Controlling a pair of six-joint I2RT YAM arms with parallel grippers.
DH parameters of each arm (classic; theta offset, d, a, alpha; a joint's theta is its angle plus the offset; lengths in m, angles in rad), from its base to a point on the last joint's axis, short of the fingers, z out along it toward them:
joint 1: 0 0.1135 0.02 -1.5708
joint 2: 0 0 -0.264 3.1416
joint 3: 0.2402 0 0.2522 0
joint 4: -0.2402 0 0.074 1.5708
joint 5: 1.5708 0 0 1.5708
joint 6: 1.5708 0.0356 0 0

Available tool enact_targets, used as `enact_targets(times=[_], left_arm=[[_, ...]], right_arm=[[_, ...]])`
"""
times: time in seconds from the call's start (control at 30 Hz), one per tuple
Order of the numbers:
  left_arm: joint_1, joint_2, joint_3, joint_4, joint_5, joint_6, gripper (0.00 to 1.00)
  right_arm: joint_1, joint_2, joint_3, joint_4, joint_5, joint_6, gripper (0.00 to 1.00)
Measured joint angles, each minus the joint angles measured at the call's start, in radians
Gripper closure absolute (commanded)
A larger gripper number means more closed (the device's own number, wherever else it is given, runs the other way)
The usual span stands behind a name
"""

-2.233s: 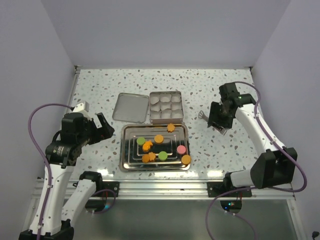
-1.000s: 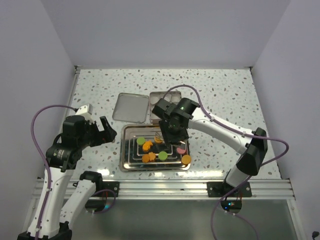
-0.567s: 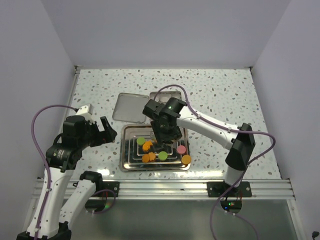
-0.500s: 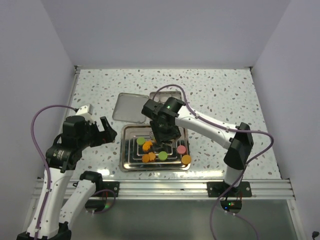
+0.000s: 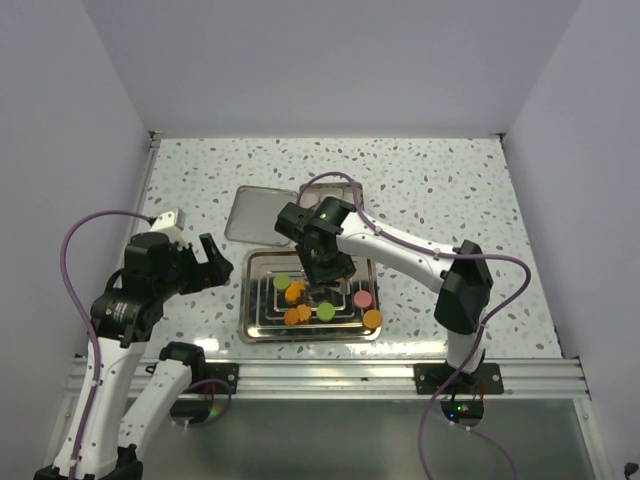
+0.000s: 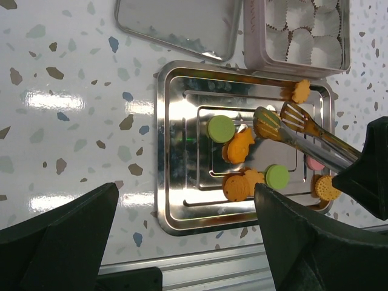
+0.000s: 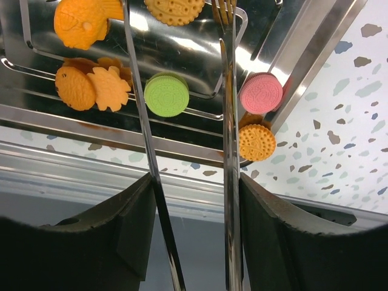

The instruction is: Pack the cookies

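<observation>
Swung in from the table's right side, the right gripper [image 5: 325, 268] now hangs over the steel tray [image 6: 162, 151], its jaws closed on a pair of metal tongs [image 6: 303, 130]. The tong arms stand apart, their tips low over the middle of the tray. All the cookies [image 6: 238, 147] lie in the tray: green, pink and orange discs, plus orange shaped ones. In the right wrist view one round orange cookie [image 7: 176, 9] sits between the tong tips; whether they touch it cannot be told. Just behind the tray, the tin [image 6: 250, 36] holds white paper cups [image 6: 303, 42], with its lid [image 6: 176, 21] lying flat beside it. The left gripper [image 5: 210, 258] has kept its place left of the tray, jaws wide and holding nothing.
</observation>
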Motion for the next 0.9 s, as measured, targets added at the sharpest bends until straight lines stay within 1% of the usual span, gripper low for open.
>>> enact_targets(times=[0.3, 0.5, 0.57, 0.67, 0.8, 0.9], left_arm=[[-0.001, -0.002, 0.0, 0.0, -0.003, 0.0, 0.0], [-0.001, -0.002, 0.0, 0.0, -0.003, 0.0, 0.0], [-0.001, -0.002, 0.0, 0.0, -0.002, 0.0, 0.0], [-0.001, -0.002, 0.0, 0.0, -0.003, 0.0, 0.0], [-0.002, -0.001, 0.0, 0.0, -0.003, 0.001, 0.0], [-0.006, 0.002, 0.0, 0.001, -0.003, 0.001, 0.0]], right_arm=[[0.001, 0.0, -0.019, 0.0, -0.004, -0.004, 0.5], [0.012, 0.0, -0.031, 0.0, -0.011, -0.007, 0.56], [0.015, 0.0, -0.031, 0.0, -0.011, -0.008, 0.61], [0.02, 0.0, -0.031, 0.0, -0.011, -0.008, 0.65], [0.028, 0.0, -0.027, -0.001, -0.009, -0.008, 0.66], [0.028, 0.003, 0.008, -0.007, 0.0, -0.008, 0.66]])
